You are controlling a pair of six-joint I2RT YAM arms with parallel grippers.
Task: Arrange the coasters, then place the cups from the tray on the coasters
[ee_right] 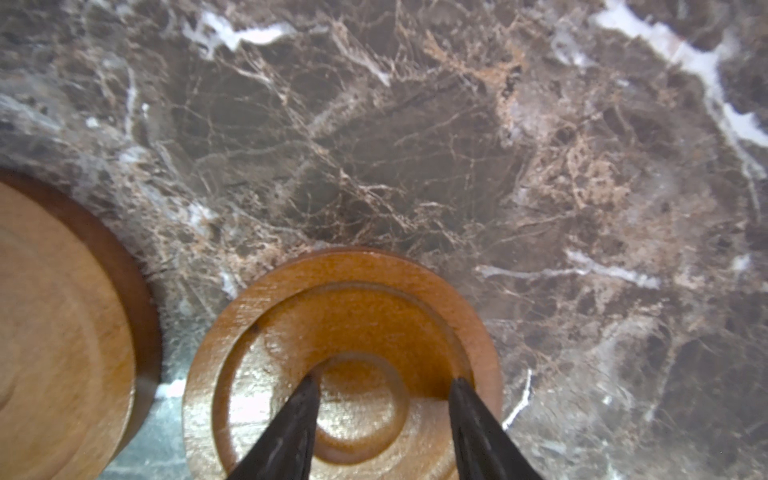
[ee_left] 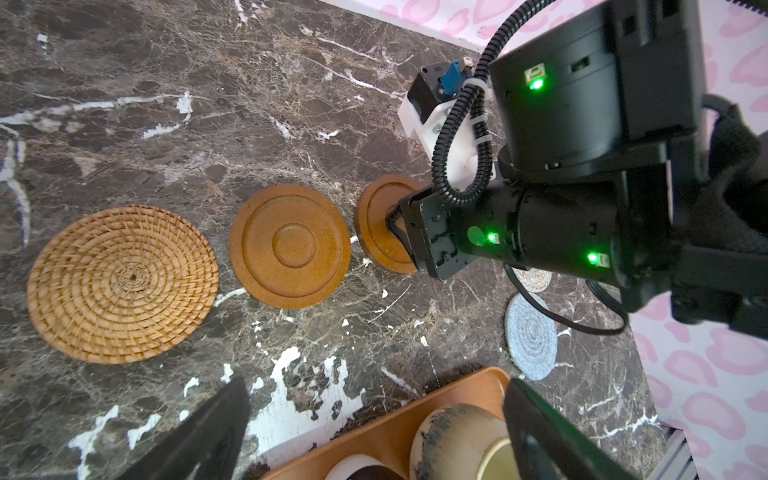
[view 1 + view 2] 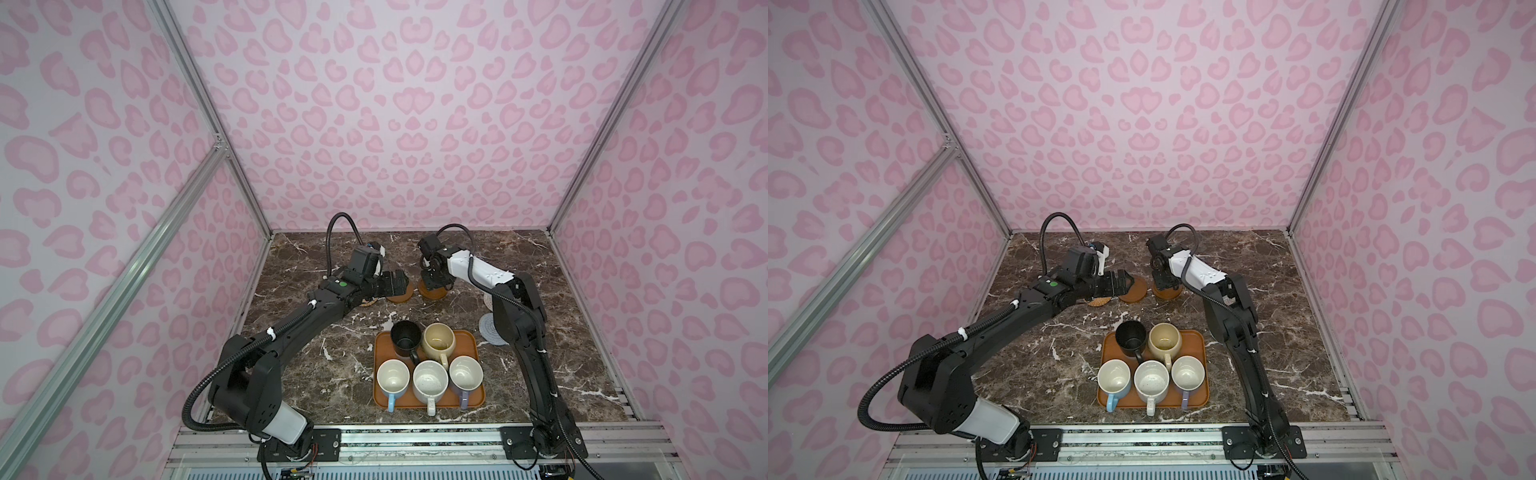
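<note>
Dark brown marble tabletop point(image 3: 340, 386) with white veins, lying beneath the left gripper point(image 3: 397, 283) and the right gripper point(image 3: 435, 286). Pink leopard-spot walls point(image 3: 415, 124) rise beyond the grippers and on their outer sides. Aluminium frame posts point(image 3: 219, 141) mark the corners. A metal rail point(image 3: 415, 442) runs along the near edge of the table.

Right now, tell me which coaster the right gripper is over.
The wooden coaster on the right of the wooden pair in both top views: the right gripper's open tips sit inside its raised rim. Its twin beside it lies untouched.
</note>
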